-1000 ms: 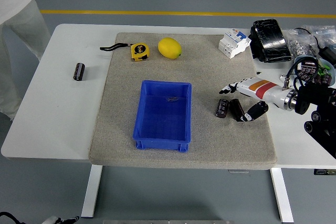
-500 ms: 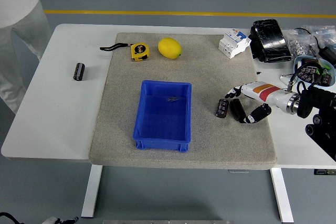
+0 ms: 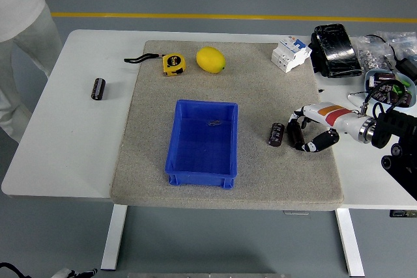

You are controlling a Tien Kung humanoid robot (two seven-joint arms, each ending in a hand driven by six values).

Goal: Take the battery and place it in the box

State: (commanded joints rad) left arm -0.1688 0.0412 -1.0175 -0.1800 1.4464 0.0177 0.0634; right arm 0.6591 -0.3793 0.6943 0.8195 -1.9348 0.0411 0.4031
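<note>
A blue box (image 3: 199, 177) sits in the middle of the grey mat (image 3: 150, 135). To its right, two black batteries lie on the mat: one (image 3: 276, 133) lies free, the other (image 3: 294, 136) lies between the fingers and thumb of my right hand (image 3: 306, 132). The fingers (image 3: 299, 117) are curled over this battery and the thumb (image 3: 322, 142) presses in from the near side; it still rests on the mat. A third battery (image 3: 98, 88) lies on the bare table at far left. My left hand is almost out of view.
At the mat's far edge lie a yellow tape measure (image 3: 172, 63), a lemon (image 3: 210, 59) and a white breaker (image 3: 290, 52). A black pack (image 3: 335, 50) and a bowl of parts (image 3: 384, 86) crowd the right. A person in white (image 3: 19, 11) stands at top left.
My right hand's fingers have gone from stretched out to curled in around the right-hand battery. The person's raised hand at top left has left the picture.
</note>
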